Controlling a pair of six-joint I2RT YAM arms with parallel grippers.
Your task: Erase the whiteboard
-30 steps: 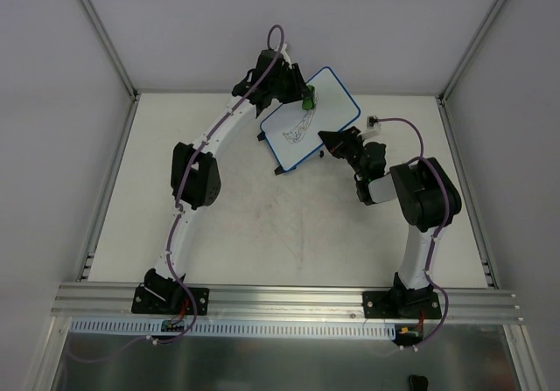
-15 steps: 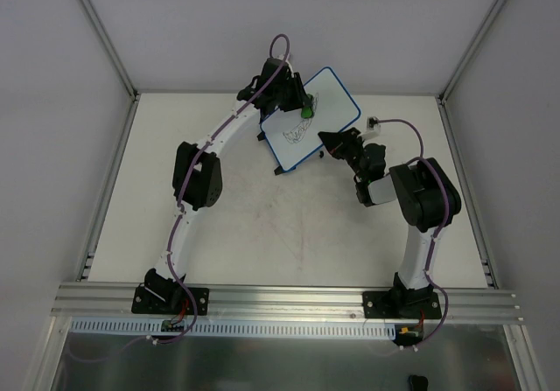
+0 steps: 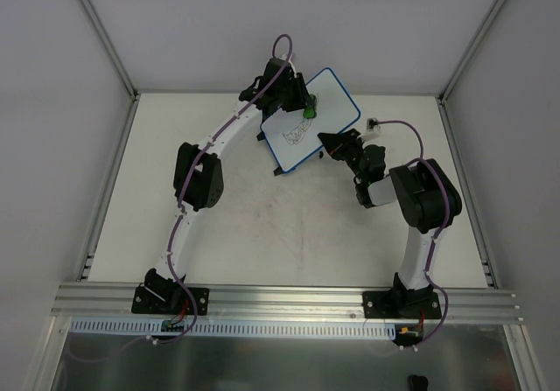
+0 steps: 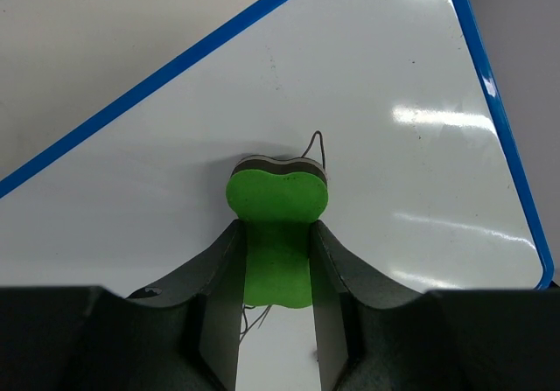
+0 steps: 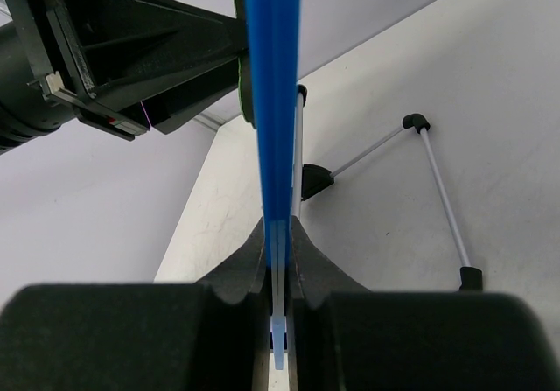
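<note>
Pale surface, upper centre: left gripper, clenching the eraser, is inching toward the scribble; right gripper is pinching the whiteboard.

The whiteboard is glossy and smooth in a blue plastic frame, the green eraser on it matt, like foam.
</note>
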